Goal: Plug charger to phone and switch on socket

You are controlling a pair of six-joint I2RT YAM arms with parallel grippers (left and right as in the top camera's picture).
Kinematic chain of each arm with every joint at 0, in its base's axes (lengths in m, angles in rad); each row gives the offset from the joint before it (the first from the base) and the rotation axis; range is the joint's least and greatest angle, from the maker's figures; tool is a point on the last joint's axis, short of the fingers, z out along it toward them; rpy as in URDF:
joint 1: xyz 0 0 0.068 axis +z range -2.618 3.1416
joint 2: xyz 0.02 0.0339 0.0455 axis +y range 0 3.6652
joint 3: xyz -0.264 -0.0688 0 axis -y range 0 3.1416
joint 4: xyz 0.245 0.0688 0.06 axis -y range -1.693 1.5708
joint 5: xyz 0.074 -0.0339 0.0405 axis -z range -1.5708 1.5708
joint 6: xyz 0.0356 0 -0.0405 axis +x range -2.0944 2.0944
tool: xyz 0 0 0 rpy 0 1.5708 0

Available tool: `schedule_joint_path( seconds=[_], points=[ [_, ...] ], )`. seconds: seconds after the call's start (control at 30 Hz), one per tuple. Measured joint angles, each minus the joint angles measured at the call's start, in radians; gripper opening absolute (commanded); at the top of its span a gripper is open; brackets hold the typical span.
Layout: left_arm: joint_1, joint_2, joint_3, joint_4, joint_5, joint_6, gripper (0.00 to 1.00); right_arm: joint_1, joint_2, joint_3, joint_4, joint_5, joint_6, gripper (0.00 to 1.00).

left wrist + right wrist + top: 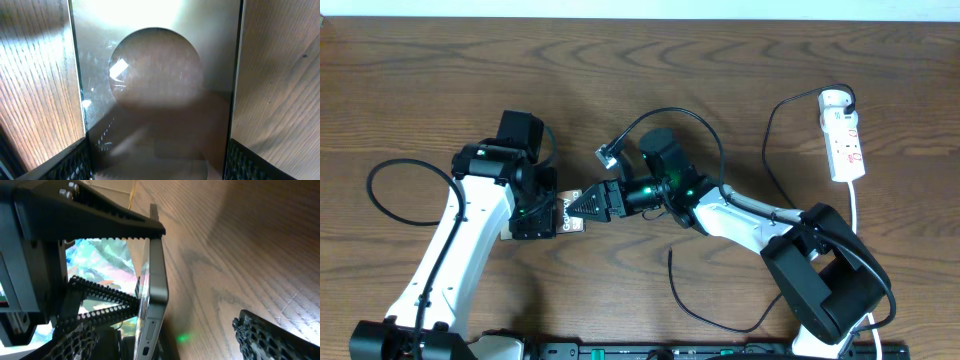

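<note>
Phone (155, 90) clamped by its edges in left hand (157, 162), right hand (172, 339) wide open around its end.

Overhead view of a worktop (650, 50). Near its centre, slightly toward 9 o'clock, the phone (568, 216) sits gripped between the fingers of the left pincer (552, 214), whose arm runs in from 8 o'clock. At the phone's 3 o'clock end is the right pincer (588, 204), fingers spread to either side of that end; its arm runs back to 4 o'clock. The socket (843, 135) lies far out between 2 and 3 o'clock. The charger (670, 268) has its free end on the worktop at 4 o'clock of the phone, apart from it.
</note>
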Motion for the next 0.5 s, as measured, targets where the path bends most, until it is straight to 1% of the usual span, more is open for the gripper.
schedule_joint_path(
  seconds=[0.27,0.5],
  points=[
    [-0.019,0.0,0.0,0.001,0.014,-0.069,0.07,0.0,0.0,0.0,0.006,0.033,0.04,0.88],
    [-0.021,0.0,0.0,0.017,0.07,-0.098,0.07,0.007,0.0,0.0,0.061,0.045,0.083,0.88]
  ],
)
